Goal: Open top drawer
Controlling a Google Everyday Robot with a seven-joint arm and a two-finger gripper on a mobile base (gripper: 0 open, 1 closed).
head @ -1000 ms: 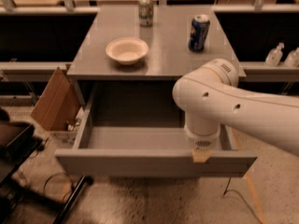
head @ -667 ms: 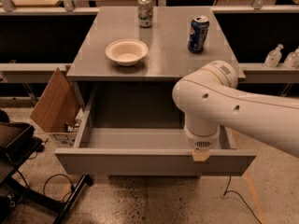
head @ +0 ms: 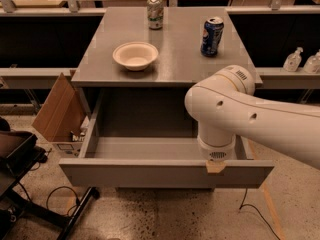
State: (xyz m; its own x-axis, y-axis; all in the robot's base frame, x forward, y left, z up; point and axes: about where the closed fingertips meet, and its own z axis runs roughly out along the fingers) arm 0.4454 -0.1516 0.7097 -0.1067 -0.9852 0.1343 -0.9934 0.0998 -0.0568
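Observation:
The top drawer (head: 150,173) is pulled far out of the grey cabinet. Its matte-grey front faces me and its deep grey box looks empty inside. My white arm comes in from the right and bends down over the drawer's right part. The gripper (head: 215,167) sits at the top edge of the drawer front, right of centre. Only a small tan piece of it shows below the wrist.
On the cabinet top (head: 100,69) stand a white bowl (head: 135,55), a green-white can (head: 155,12) and a blue can (head: 212,36). An open cardboard box (head: 60,111) stands at the left. A dark chair base (head: 20,184) and cables lie lower left. Two bottles (head: 302,61) stand on the right shelf.

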